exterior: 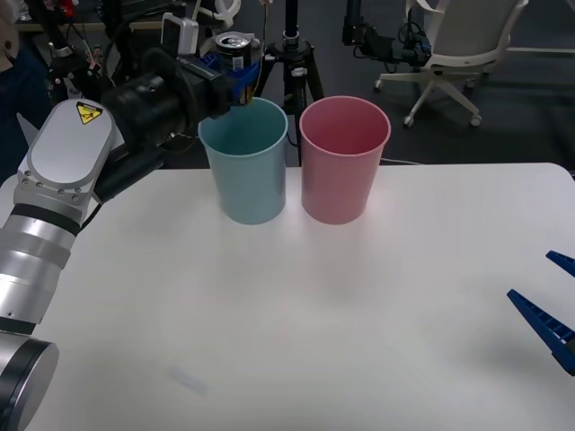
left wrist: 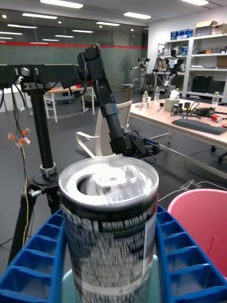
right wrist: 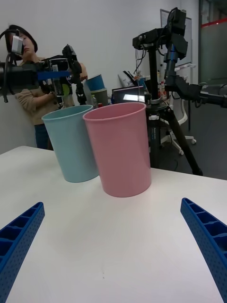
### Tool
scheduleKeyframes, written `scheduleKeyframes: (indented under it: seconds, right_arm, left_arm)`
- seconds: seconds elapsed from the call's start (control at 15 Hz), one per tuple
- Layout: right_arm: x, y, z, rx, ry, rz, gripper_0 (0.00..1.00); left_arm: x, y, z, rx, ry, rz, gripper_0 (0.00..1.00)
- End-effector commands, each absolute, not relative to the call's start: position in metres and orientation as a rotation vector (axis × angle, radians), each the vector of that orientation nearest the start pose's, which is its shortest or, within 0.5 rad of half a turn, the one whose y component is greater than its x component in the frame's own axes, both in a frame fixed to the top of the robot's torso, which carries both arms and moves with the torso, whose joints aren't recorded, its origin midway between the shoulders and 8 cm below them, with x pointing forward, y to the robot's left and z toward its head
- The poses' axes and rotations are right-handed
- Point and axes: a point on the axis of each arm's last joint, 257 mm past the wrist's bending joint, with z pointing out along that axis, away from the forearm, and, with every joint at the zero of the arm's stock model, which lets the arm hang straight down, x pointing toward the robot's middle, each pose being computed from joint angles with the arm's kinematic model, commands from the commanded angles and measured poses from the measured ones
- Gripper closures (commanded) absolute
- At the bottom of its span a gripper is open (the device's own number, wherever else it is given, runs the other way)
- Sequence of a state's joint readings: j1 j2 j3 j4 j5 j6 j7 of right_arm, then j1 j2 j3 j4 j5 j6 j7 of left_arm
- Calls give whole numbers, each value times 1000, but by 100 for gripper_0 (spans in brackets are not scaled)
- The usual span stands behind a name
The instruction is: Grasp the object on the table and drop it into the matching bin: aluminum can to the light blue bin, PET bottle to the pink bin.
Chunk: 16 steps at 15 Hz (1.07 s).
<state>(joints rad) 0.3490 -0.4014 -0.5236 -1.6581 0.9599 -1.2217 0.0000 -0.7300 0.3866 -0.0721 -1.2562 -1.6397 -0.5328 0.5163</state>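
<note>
My left fingers [exterior: 235,70] pinch the can [exterior: 235,45] upright, high over the far rim of the blue bin [exterior: 244,162]; the pink bin [exterior: 344,160] stands just beside it on the smooth white bench [exterior: 296,314]. A black tripod [exterior: 293,54] stands behind. My ribbed right fingers [right wrist: 113,246] hang spread, well apart from the bins.

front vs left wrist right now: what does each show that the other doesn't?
Front only: the white table, the open right gripper low at the table's right edge, and the left arm reaching over the bins.

Left wrist only: close-up of the can's printed side and the ribbed blue fingers clamping it.

Both: the aluminum can held in the left gripper above the light blue bin, with the pink bin beside it.
</note>
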Motion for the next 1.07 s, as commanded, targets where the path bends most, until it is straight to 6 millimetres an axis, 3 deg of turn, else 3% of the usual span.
scheduleKeyframes:
  seconds: [0.07,0.67,1.07]
  right_arm:
    - [342,-330,-169,-465,1441,567,0]
    - [342,-330,-169,-465,1441,567,0]
    - [342,-330,-169,-465,1441,567,0]
  left_arm:
    - [656,96,-8,572,1404,-436,0]
    - [654,91,-7,567,1400,-465,0]
    - [638,118,11,587,1379,-519,0]
